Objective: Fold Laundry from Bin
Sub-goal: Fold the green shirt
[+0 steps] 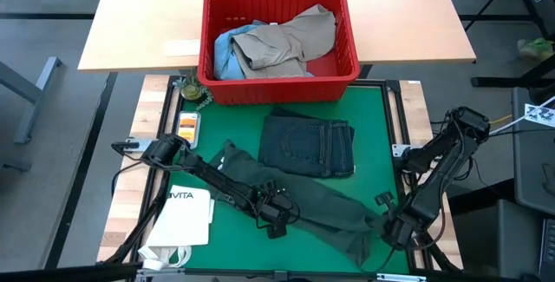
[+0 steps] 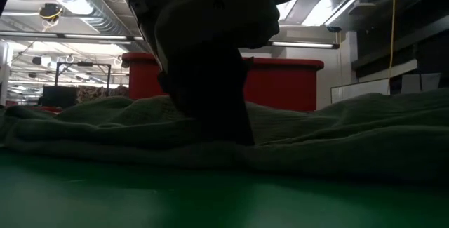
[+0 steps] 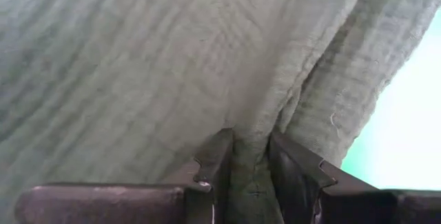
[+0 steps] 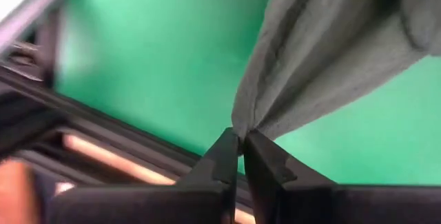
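A dark green garment (image 1: 299, 197) is lying stretched across the green mat, a fold pinched between the left jaws and its corner between the right jaws. Folded dark jeans (image 1: 309, 146) are lying beyond. Khaki (image 1: 290, 41) and light blue (image 1: 227, 49) laundry is filling the red bin (image 1: 277, 83).

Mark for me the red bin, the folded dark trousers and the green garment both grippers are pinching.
red bin (image 1: 279, 88), high view, front wall.
folded dark trousers (image 1: 309, 146), high view, middle of the fold.
green garment (image 1: 334, 204), high view, stretch between the grippers.

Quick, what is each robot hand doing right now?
Left gripper: shut on the green garment.
Right gripper: shut on the same garment's edge.
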Robot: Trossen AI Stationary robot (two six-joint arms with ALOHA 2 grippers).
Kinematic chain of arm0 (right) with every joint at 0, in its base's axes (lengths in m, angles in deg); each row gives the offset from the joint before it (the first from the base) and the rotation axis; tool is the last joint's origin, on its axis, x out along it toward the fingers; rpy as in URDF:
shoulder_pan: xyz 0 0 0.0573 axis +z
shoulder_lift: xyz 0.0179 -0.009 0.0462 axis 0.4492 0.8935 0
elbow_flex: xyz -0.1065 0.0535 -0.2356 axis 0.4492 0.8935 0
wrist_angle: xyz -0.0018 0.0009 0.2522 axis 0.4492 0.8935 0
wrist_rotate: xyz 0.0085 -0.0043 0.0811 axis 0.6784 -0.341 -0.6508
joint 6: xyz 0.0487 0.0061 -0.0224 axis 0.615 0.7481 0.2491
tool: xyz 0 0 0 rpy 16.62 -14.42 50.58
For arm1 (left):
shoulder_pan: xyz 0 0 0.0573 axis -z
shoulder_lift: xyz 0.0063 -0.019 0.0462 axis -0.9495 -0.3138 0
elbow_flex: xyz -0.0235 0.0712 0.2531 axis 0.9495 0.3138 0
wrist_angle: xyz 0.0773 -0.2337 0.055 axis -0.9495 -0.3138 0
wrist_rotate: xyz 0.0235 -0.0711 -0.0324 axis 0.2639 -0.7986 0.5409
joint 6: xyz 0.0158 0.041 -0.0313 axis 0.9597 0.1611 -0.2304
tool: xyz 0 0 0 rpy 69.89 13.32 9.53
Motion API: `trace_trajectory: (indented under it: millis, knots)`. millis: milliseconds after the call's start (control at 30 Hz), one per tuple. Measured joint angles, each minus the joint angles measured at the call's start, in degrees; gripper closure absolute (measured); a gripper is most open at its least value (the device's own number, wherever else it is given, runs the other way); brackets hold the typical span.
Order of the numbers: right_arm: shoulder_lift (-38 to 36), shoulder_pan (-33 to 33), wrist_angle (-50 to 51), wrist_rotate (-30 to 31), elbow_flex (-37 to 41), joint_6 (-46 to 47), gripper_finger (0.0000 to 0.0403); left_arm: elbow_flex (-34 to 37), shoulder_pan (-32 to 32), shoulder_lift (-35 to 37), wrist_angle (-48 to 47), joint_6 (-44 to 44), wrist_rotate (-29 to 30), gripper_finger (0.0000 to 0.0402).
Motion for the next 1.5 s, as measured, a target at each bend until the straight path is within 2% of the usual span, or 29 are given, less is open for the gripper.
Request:
trace_trajectory:
  millis: [200, 400, 833, 933, 1233, 1333, 1500]
  knots:
    - [0.00, -0.02, -5.77, 0.03, 0.00, 0.03, 0.0377, 0.02, 0.00, -0.02, 0.04, 0.02, -0.04, 0.0309]
    - [0.07, -0.16, -3.59, 7.11, 0.02, 2.10, 0.0377, 0.04, 0.00, -0.02, 0.04, 0.04, -0.07, 0.0309]
    - [0.07, -0.04, -3.89, 7.12, 0.04, 1.77, 0.0374, 0.11, 0.09, -0.08, 0.66, -0.01, 0.66, 0.0309]
    - [0.07, -0.04, -3.90, 7.12, 0.04, 1.69, 0.0352, 0.11, 0.22, -0.10, 0.87, -0.01, 0.74, 0.0309]
    - [0.07, -0.04, -3.90, 7.63, 0.04, 1.60, 0.0237, 0.11, 0.24, -0.12, 0.96, -0.01, 0.50, 0.0309]
    - [0.07, -0.05, -3.88, 7.59, 0.04, 0.09, 0.0221, 0.11, 0.24, -0.12, 0.98, 0.02, 0.48, 0.0309]
    - [0.07, -1.39, -3.79, 6.38, 0.04, -7.01, 0.0217, 0.11, 0.24, -0.12, 1.02, 0.01, 0.46, 0.0309]
